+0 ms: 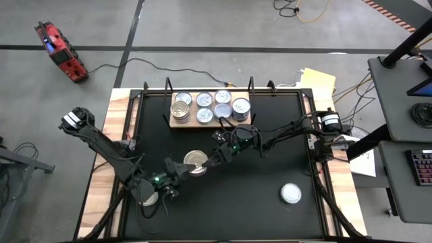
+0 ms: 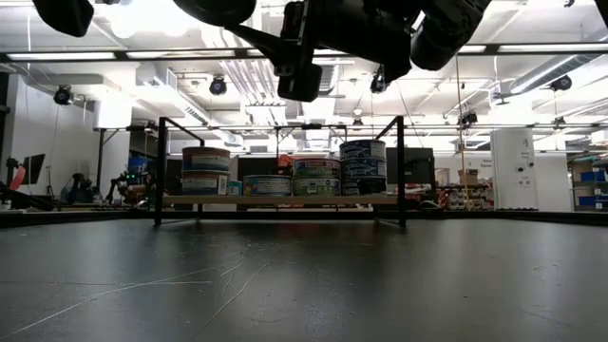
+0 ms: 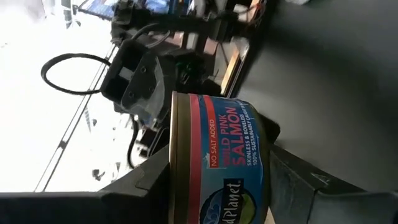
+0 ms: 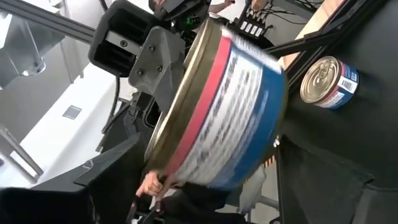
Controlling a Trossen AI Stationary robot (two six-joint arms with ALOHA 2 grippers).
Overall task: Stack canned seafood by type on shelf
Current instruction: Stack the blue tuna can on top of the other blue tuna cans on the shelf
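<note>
- Left wrist view shows the left gripper (image 3: 217, 180) pinching a gold-topped salmon can (image 3: 219, 158), with one dark finger on each side of it.
- Right wrist view shows the same can (image 4: 217, 106) filling the space between the right gripper's (image 4: 205, 186) fingers. They look pressed on it too, though the blur makes that less sure.
- From above, both grippers meet at this can (image 1: 195, 161) in the middle of the table (image 1: 270, 209), so it looks like a hand-over from one arm to the other.
- Just past the fingers, another gold-topped can (image 1: 148, 196) lies by the left arm.
- Farther off, a silver-topped can (image 1: 291, 194) sits alone, well apart from both grippers.
- Farthest away, the shelf (image 1: 177, 123) at the back already has cans (image 1: 223, 111) on it, some two high.
- I think most of the job is done; three cans are left.
</note>
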